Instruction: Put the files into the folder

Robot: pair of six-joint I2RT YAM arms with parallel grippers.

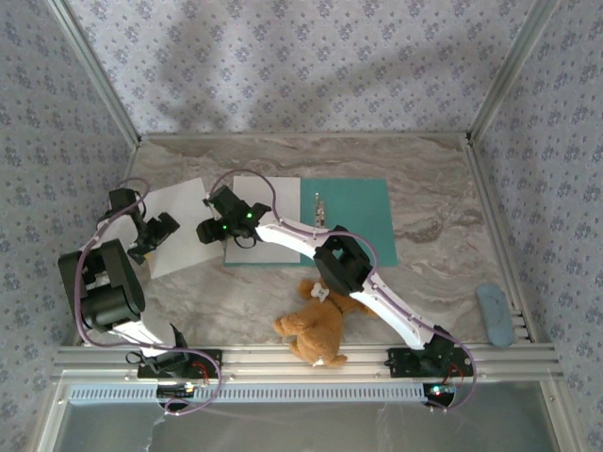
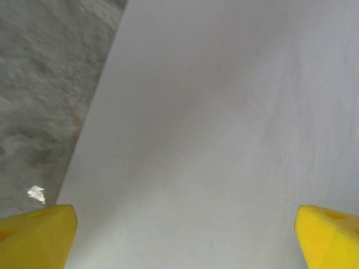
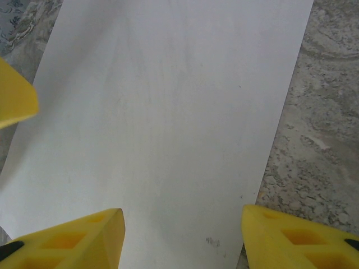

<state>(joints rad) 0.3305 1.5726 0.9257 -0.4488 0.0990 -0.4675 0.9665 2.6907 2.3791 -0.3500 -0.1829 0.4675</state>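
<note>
Top external: thin teal-green card folder (image 1: 353, 221) opened flat on veined grey marble desk (image 1: 433, 188), small metal clip (image 1: 318, 205) at spine. Plain white paper sheet (image 1: 273, 212) smooth and flat on folder's left half. Second white paper sheet (image 1: 184, 217) just beside, on bare desk. Left hand (image 1: 151, 237) low over second sheet, yellow fingers (image 2: 39, 235) spread wide, holding nothing. Right hand (image 1: 205, 231) between the sheets, about half-open, gripping nothing. Fuzzy brown plush bear (image 1: 316, 330) near front edge.
</note>
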